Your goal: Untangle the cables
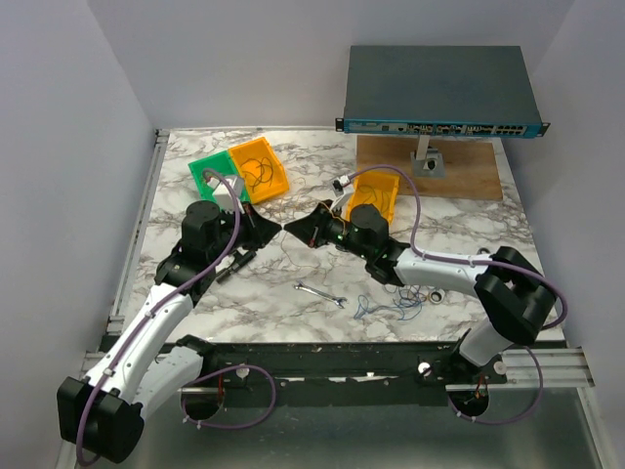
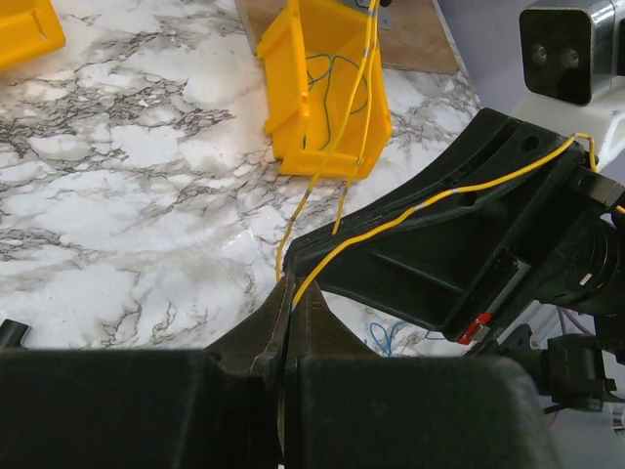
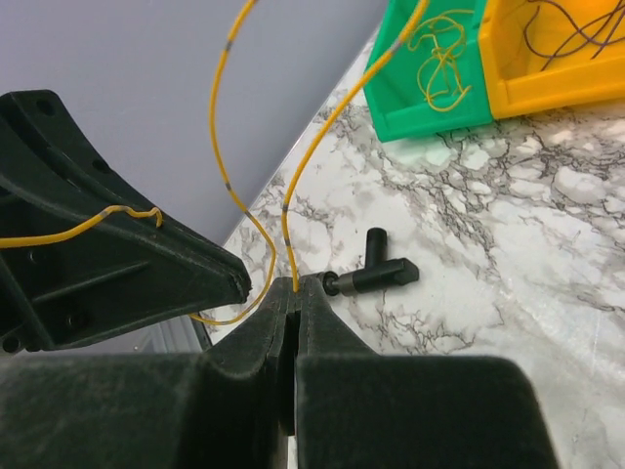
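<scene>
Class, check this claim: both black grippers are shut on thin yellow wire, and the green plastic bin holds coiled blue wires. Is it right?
One slip: the right wrist view shows the green plastic bin holding coiled yellow wires, not blue. The left gripper and right gripper are indeed shut on thin yellow wire.

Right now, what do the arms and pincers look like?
White shells with black joints on the left arm and right arm. The left pincer and right pincer are matte black, wedge-shaped, tapering to narrow tips. Lilac hoses loop along both arms.
</scene>
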Controlling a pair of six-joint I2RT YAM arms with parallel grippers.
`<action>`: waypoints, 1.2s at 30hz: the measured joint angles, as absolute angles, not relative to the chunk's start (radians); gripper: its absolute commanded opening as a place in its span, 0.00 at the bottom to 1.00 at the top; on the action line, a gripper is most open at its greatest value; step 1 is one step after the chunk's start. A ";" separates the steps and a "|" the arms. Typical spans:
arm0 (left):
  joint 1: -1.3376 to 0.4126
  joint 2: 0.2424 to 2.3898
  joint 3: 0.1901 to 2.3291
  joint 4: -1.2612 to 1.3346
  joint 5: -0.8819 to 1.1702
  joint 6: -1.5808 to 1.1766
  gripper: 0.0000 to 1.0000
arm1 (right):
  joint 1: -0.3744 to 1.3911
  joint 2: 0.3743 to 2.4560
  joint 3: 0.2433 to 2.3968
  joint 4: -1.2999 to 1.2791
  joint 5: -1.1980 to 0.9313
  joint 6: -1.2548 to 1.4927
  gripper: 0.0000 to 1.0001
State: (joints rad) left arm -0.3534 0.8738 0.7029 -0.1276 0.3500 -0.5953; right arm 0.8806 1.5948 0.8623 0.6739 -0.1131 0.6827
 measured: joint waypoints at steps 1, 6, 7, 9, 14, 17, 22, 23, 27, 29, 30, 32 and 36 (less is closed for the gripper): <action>-0.353 0.876 0.701 -0.122 0.350 -0.596 0.00 | 0.876 1.595 0.862 0.670 -0.118 0.687 0.01; -0.353 0.876 0.698 -0.109 0.351 -0.591 0.00 | 0.865 1.590 0.861 0.632 -0.139 0.693 0.01; -0.353 0.876 0.697 -0.104 0.356 -0.590 0.00 | 0.864 1.588 0.861 0.626 -0.146 0.693 0.01; -0.353 0.876 0.694 -0.095 0.375 -0.585 0.00 | 0.849 1.581 0.861 0.609 -0.163 0.694 0.01; -0.353 0.902 0.687 -0.083 0.439 -0.564 0.00 | 0.816 1.549 0.862 0.564 -0.194 0.699 0.01; -0.353 0.907 0.665 -0.068 0.467 -0.558 0.01 | 0.810 1.531 0.873 0.527 -0.207 0.699 0.01; -0.353 0.921 0.652 -0.044 0.514 -0.557 0.06 | 0.810 1.526 0.888 0.512 -0.245 0.699 0.01; -0.353 0.925 0.652 -0.043 0.521 -0.557 0.07 | 0.810 1.526 0.889 0.508 -0.252 0.699 0.01; -0.353 0.943 0.652 -0.038 0.553 -0.557 0.13 | 0.810 1.526 0.899 0.489 -0.274 0.699 0.01; -0.353 0.946 0.652 -0.038 0.559 -0.557 0.15 | 0.810 1.526 0.899 0.484 -0.283 0.699 0.01; -0.353 0.947 0.652 -0.038 0.561 -0.558 0.17 | 0.810 1.526 0.899 0.481 -0.287 0.699 0.01; -0.353 0.948 0.652 -0.037 0.562 -0.557 0.20 | 0.810 1.526 0.899 0.475 -0.294 0.700 0.01; -0.353 0.950 0.652 -0.030 0.562 -0.554 0.25 | 0.810 1.526 0.900 0.473 -0.310 0.704 0.01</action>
State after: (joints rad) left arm -0.3534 0.9504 0.6518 -0.0299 0.5621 -0.5537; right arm 0.8104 1.5257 0.9001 0.4728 -0.3099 0.7040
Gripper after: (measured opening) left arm 0.215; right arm 0.028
